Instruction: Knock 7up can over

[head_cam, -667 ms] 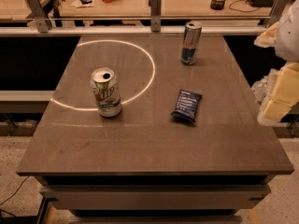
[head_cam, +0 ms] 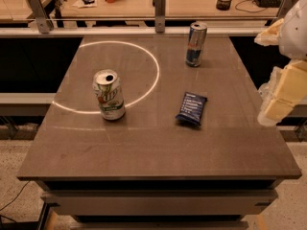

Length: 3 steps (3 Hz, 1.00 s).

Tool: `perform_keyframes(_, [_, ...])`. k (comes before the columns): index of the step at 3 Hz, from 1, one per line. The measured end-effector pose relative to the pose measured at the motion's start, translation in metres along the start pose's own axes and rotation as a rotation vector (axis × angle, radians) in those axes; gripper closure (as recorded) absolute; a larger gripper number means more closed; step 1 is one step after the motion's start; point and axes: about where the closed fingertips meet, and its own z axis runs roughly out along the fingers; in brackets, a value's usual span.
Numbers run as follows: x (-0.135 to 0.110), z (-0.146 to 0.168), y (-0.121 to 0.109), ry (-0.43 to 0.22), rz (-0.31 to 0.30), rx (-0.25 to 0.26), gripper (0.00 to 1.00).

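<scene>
The 7up can (head_cam: 109, 95) stands upright on the dark brown table (head_cam: 144, 147), left of centre, on the edge of a bright ring of light. It is white and green with a silver top and an open tab hole. My gripper (head_cam: 280, 96), cream-coloured, hangs at the right edge of the view, over the table's right side. It is far to the right of the can and not touching anything.
A taller, slim blue-and-silver can (head_cam: 195, 44) stands at the back right of the table. A dark blue snack packet (head_cam: 191, 109) lies between the 7up can and the gripper. A railing and a cluttered desk (head_cam: 158, 4) run behind the table.
</scene>
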Motion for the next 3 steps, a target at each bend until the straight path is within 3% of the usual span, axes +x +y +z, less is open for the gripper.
perform_keyframes(2, [-0.049, 0.014, 0.009, -0.354, 0.132, -0.074, 0.00])
perform_keyframes(3, [-0.083, 0.016, 0.025, -0.533, 0.162, -0.107, 0.00])
